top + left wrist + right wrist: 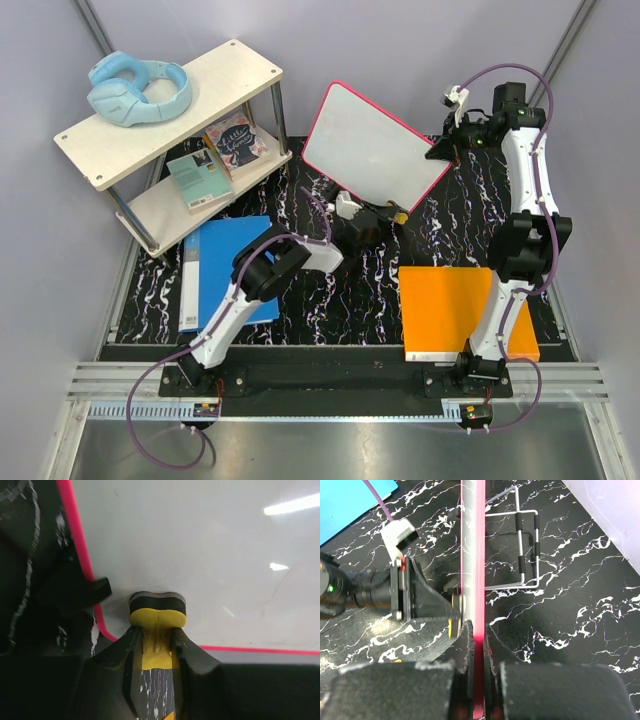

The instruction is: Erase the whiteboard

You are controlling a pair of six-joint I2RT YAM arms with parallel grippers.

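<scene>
Right gripper (476, 636) pinched whiteboard (375, 145) edge | left gripper (156, 631) clamped eraser (157, 609) against it | risk: a hard push might twist whiteboard loose.

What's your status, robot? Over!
Left end effector shut on yellow-black eraser, against rectangular red-framed whiteboard. Right end effector shut on its edge, held tilted. Face blank; nothing blocking.

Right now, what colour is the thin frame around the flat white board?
Red-pink. The thin frame of the flat white whiteboard shows best in the left wrist view.
</scene>
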